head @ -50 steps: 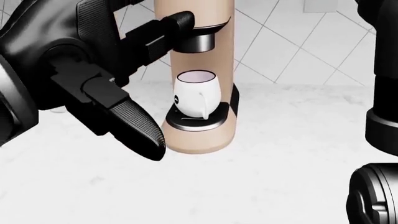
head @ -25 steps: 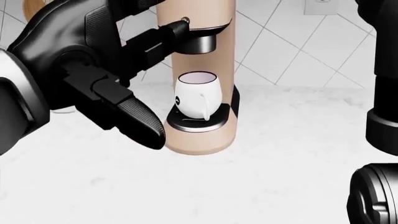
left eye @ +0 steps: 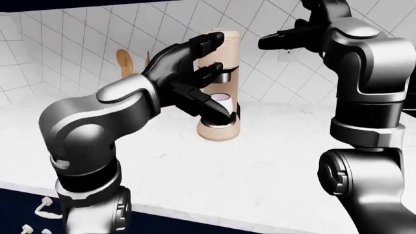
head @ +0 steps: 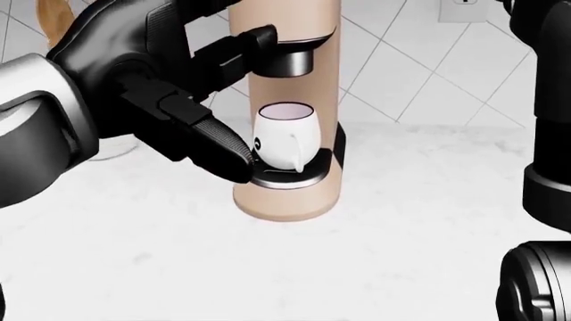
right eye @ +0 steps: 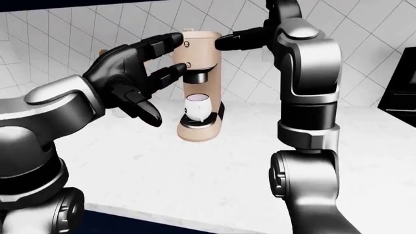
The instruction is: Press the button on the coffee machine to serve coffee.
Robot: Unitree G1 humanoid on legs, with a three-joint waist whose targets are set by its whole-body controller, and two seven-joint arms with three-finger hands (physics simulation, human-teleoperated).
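Approach step: left robot hand [right eye: 140, 73], fingers spread, hovers beside the coffee machine [right eye: 198, 87] on the worktop [right eye: 214, 165], cup [right eye: 196, 106] under its spout. Next, one fingertip must reach the button [right eye: 187, 46] near the machine's top.

The coffee machine [right eye: 198, 87] is a pale tan, with a black and silver spout head and a black drip tray under a white cup [head: 284, 136] that carries a small dark mark on its side. Both hands, left hand [right eye: 133, 73] and right hand [left eye: 292, 36], are glossy black on arms banded in silver-grey and black. The counter [right eye: 195, 175] is white with faint speckling, the wall [left eye: 71, 44] is white tile with thin grey diagonal grout lines, and a brown shape [left eye: 125, 61] shows past the left arm.
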